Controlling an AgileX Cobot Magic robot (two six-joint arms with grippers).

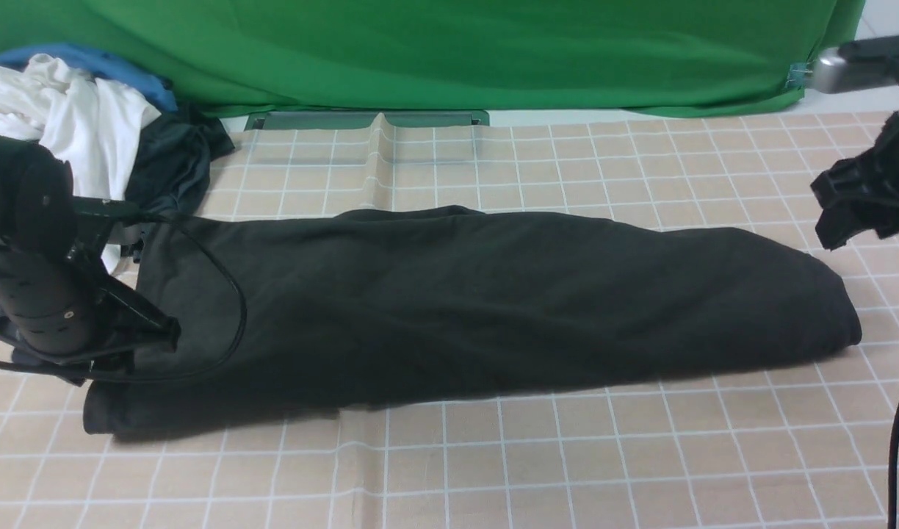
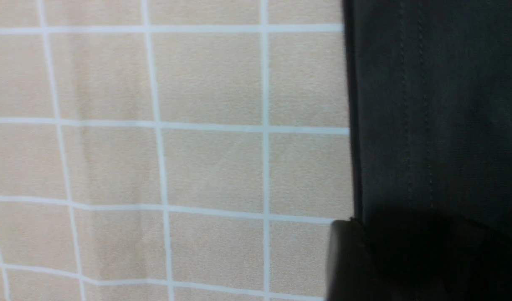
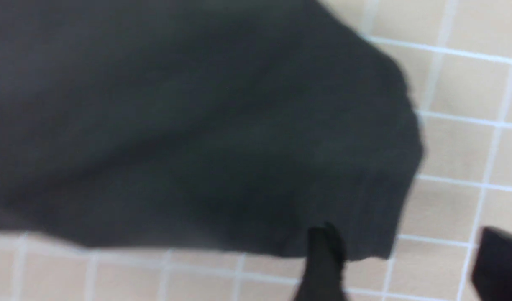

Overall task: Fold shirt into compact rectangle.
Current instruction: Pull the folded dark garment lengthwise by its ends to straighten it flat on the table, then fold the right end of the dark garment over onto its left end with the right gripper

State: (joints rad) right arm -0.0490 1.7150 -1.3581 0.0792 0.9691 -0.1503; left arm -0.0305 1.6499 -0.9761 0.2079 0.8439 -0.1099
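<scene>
**Shirt laid out as a long band; right jaws apart, left jaws unclear**

The shirt point(image 1: 457, 301) is black and lies flat on the tablecloth point(image 1: 538, 455) as one long band running left to right, about mid-depth on the table. Its right end is rounded and a bit bunched, and its left end is squarer and reaches nearer. The left wrist view shows a hem with two stitch lines, its edge straight against the grid.

The left gripper point(image 1: 156, 330) is low over the shirt's left end. I can't confirm contact. I can't tell the jaw state either: the wrist view shows only one dark piece, at the frame edge over the hem. A black cable point(image 1: 233, 294) loops across the shirt's left end.

The right gripper point(image 3: 406, 267) has its jaws well apart with nothing clamped. In the wrist view, one finger is over the shirt's edge and the other is over bare grid. In the front view it hangs just right of the shirt's right end, on the far side, apart from the fabric.

The tablecloth is beige with a white grid, and a crease runs near to far, left of centre.

At far left there is a heap of clothes:
- A white garment point(image 1: 67, 125).
- A dark garment point(image 1: 174, 165) to its right, just beside the shirt's far-left corner.
- A blue cloth point(image 1: 119, 66) behind them.

A green backdrop point(image 1: 457, 51) runs along the far edge.
</scene>
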